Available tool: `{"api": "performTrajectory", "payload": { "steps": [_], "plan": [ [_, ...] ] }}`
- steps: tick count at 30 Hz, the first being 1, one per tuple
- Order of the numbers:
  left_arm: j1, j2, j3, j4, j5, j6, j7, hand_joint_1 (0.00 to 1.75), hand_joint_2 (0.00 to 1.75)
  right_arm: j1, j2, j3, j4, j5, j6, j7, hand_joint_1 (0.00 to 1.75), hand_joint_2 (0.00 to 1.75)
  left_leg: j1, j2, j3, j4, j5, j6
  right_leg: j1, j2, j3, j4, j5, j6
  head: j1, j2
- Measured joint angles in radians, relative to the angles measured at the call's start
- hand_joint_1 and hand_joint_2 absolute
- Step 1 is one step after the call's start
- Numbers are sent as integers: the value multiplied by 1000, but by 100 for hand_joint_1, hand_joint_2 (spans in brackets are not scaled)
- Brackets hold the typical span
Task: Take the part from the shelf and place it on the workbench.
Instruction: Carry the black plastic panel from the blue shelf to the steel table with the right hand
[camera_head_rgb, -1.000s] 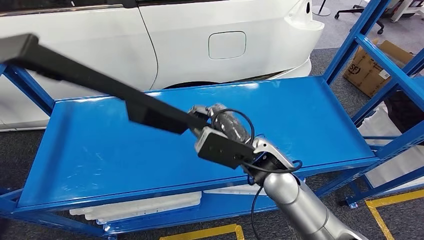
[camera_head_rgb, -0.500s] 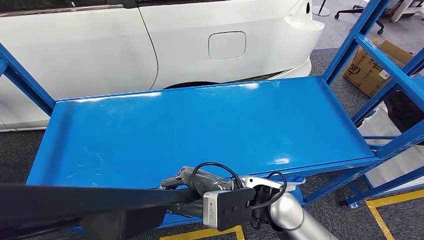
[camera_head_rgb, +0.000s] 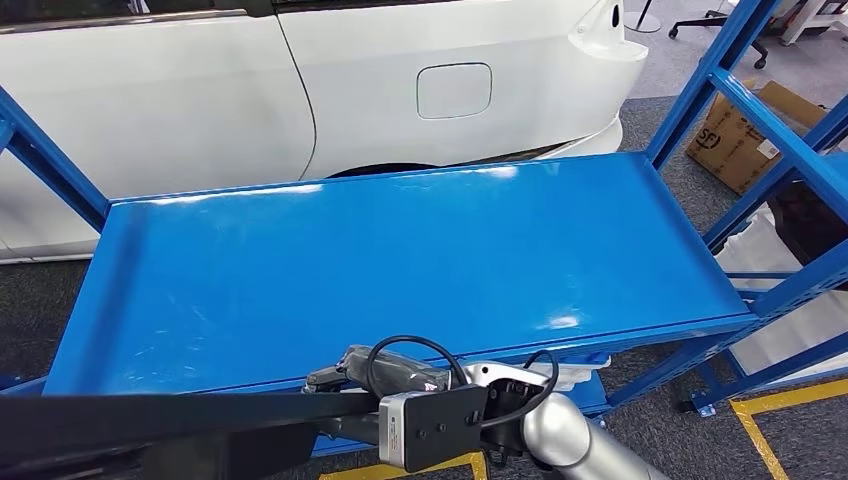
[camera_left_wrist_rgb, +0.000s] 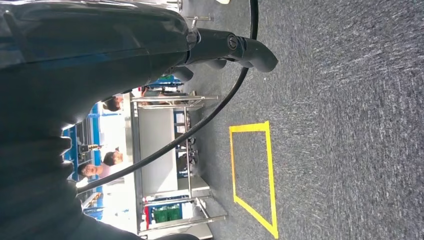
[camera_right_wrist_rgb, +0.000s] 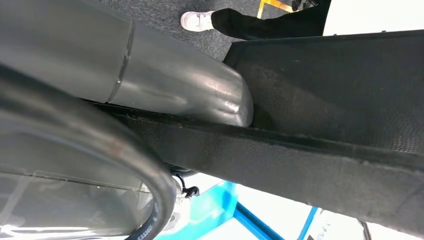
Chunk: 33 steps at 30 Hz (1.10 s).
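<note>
Below shelf (camera_head_rgb: 400, 270) edge, right hand (camera_head_rgb: 385, 375) gripping part (camera_head_rgb: 150, 420)

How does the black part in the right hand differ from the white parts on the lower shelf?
The black part is dark, long and held by the right hand in front of the blue shelf, clear of it. The white parts are pale, mostly hidden under the top deck, lying on the lower level. What they share cannot be judged from this little.

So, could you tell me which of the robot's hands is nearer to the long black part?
Right. The right hand grips the long black part at its end; the left hand hangs over grey floor, apart from it.
</note>
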Motion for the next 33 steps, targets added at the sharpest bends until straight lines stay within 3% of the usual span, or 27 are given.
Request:
{"api": "performTrajectory", "payload": {
  "steps": [4, 9, 11, 14, 15, 16, 17, 19, 21, 23, 25, 27, 29, 30, 31, 32, 33],
  "plan": [
    [0, 0, 1, 0, 7, 6, 4, 0, 175, -10, 1, 13, 16, 4, -7, 2, 175, 0, -1, 0, -1, 2, -1, 2, -2, 0, 0, -1, 1, 1, 0, 0],
    [-1, -2, 7, 0, 12, 36, 12, 0, 175, -25, 5, 27, 30, -5, -8, 2, 175, 0, -2, 2, 1, -3, 8, 18, -7, 0, 1, -5, 5, 15, 0, 0],
    [-3, -5, 8, 0, 12, 49, 13, 0, 175, -32, 6, 33, 33, -9, -9, 2, 175, 0, 4, 6, 4, -22, 23, 29, -5, -1, -15, 32, -30, 19, 1, 0],
    [-3, -6, 10, 0, 11, 54, 14, 0, 175, -38, 6, 39, 43, -10, -11, 2, 175, 0, 7, 9, -1, -28, 31, 34, -8, -2, -90, 214, -128, 22, 4, 0],
    [-2, -6, 10, 0, 10, 55, 15, 0, 175, -37, 6, 41, 47, -11, -11, 2, 175, 0, 7, 10, -3, -26, 32, 33, -10, -2, -106, 258, -140, 24, 4, 0],
    [-2, -7, 11, 0, 9, 55, 15, 0, 175, -37, 6, 44, 51, -11, -11, 3, 175, 0, 7, 10, -5, -23, 32, 32, -12, -3, -105, 266, -131, 26, 4, 0],
    [-2, -7, 12, 0, 8, 55, 15, 0, 175, -38, 6, 47, 54, -12, -11, 3, 175, 0, 9, 10, -7, -20, 32, 30, -16, -3, -84, 234, -104, 27, 4, 0],
    [-2, -9, 13, 0, 7, 53, 16, 0, 175, -41, 8, 52, 59, -16, -11, 3, 175, 0, 10, 8, -11, -12, 30, 22, -22, -5, -9, 100, -44, 31, 5, 0],
    [-3, -10, 14, 0, 6, 52, 16, 0, 175, -44, 10, 57, 63, -22, -10, 2, 175, 0, 8, 6, -20, -4, 31, 8, -20, -5, 37, 15, -25, 29, 5, 0],
    [-3, -10, 15, 0, 6, 50, 16, 0, 175, -46, 15, 60, 65, -26, -10, 2, 175, 0, 7, 5, -26, -1, 39, -5, -14, -4, 36, 7, -27, 24, 6, 0],
    [-3, -10, 16, 0, 7, 48, 16, 0, 175, -48, 21, 62, 68, -28, -10, 2, 175, 0, 10, 5, -32, 8, 29, -15, -19, -6, 27, 5, -19, 10, 5, 0],
    [-3, -10, 17, 0, 8, 48, 16, 0, 175, -51, 27, 64, 70, -30, -8, 1, 175, 0, 13, 6, -59, 79, -31, -20, -23, -9, 15, 2, -7, -8, 3, 0],
    [-3, -10, 18, 0, 11, 50, 17, 0, 175, -54, 33, 69, 74, -33, -6, 1, 175, 0, 15, 7, -105, 214, -111, -23, -19, -11, -1, 2, 4, -20, 1, 0],
    [-3, -10, 19, 0, 11, 51, 17, 0, 175, -54, 35, 73, 76, -35, -5, 1, 175, 0, 15, 7, -120, 268, -133, -23, -17, -11, -9, 3, 10, -22, 1, 0],
    [-3, -10, 20, 0, 12, 51, 17, 0, 175, -55, 36, 77, 80, -37, -4, 1, 175, 0, 15, 7, -118, 287, -135, -24, -15, -11, -17, 4, 16, -22, 1, 0],
    [-3, -10, 21, 0, 12, 51, 17, 0, 175, -55, 38, 80, 84, -40, -4, 1, 175, 0, 16, 7, -96, 265, -118, -24, -15, -11, -25, 4, 21, -20, 1, 0],
    [-3, -10, 23, 0, 12, 51, 17, 0, 175, -57, 40, 83, 87, -43, -3, 1, 175, 0, 16, 7, -58, 207, -89, -23, -15, -10, -32, 5, 27, -17, 1, 0]
  ]
}}
